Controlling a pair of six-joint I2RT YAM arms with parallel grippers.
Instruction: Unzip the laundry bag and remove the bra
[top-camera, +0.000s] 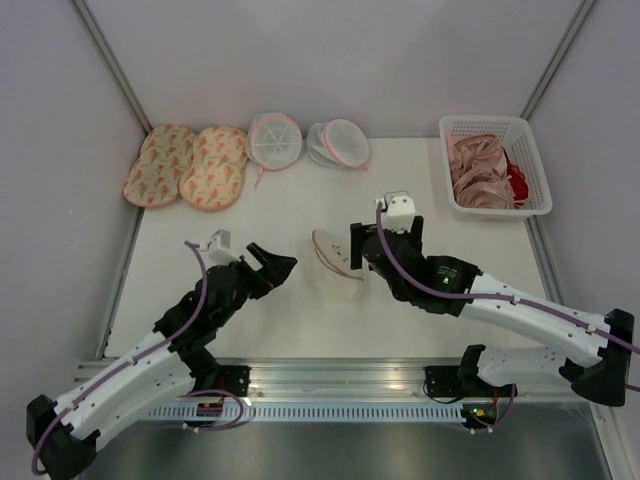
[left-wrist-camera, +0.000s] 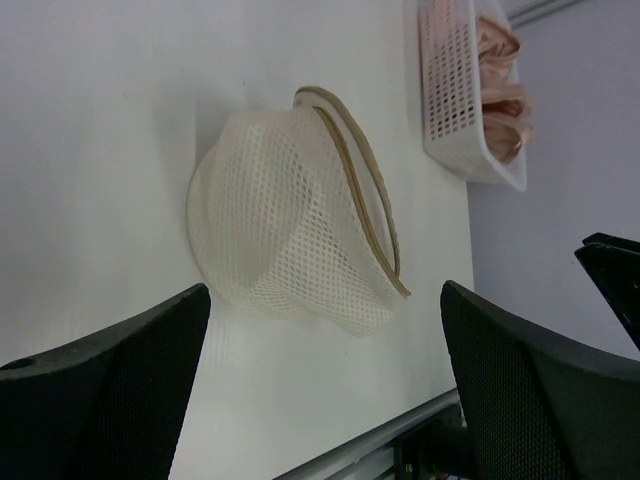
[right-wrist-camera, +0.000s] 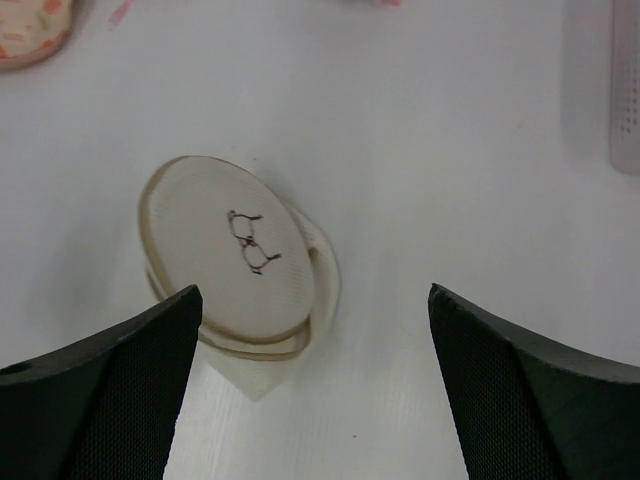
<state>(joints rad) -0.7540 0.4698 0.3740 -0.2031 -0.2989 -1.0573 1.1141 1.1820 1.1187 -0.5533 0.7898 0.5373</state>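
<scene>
left gripper (top-camera: 272, 262) spread, empty | right gripper (top-camera: 358, 252) spread, empty | laundry bag (top-camera: 335, 262) between both jaws, flap propped ajar, likely for reaching inside | bra (top-camera: 480, 170) seemingly in basket (top-camera: 490, 125), well beyond right jaws

Two peach floral bags (top-camera: 160, 165) are lying at the upper left, two pink-trimmed mesh bags (top-camera: 274, 140) are resting beside them, and a white basket (top-camera: 485, 127) holding a red garment (top-camera: 517, 179) is sitting upper right.
</scene>
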